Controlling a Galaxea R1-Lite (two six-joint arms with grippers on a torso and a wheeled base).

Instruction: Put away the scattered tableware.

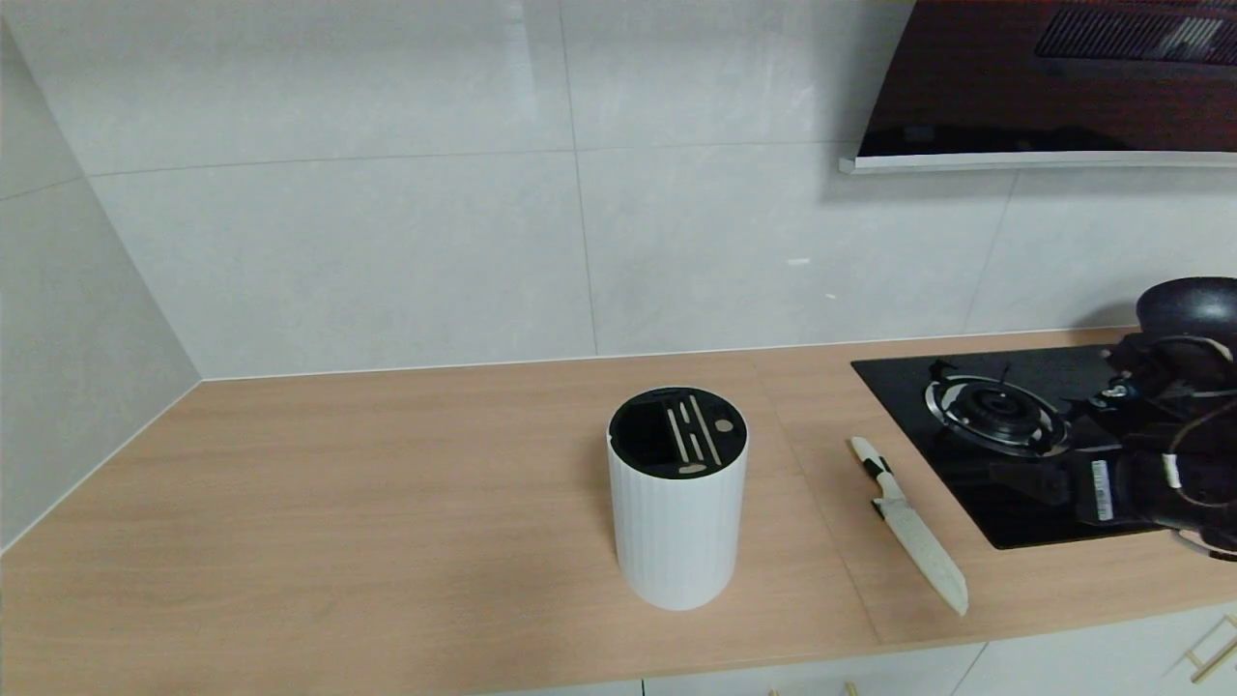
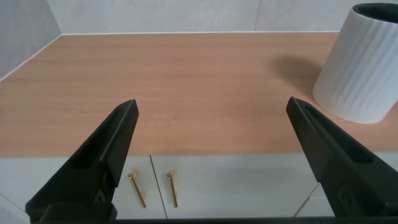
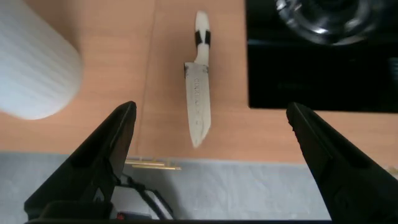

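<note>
A white knife (image 1: 908, 527) with a black band on its handle lies flat on the wooden counter (image 1: 387, 503), between the holder and the hob. The white ribbed knife holder (image 1: 676, 503), with a black slotted top, stands upright mid-counter. My right gripper (image 3: 208, 162) hangs open above the counter's front edge, with the knife (image 3: 199, 93) just ahead between its fingers' line and the holder (image 3: 31, 62) off to one side. My right arm (image 1: 1160, 474) sits over the hob's front corner. My left gripper (image 2: 211, 162) is open and holds nothing, low before the counter edge, apart from the holder (image 2: 367, 62).
A black gas hob (image 1: 1005, 435) is set into the counter at the right, with a dark pot (image 1: 1189, 304) behind it. A range hood (image 1: 1053, 87) hangs above. Tiled walls close the back and left. Cabinet doors with gold handles (image 2: 152, 190) lie below the counter.
</note>
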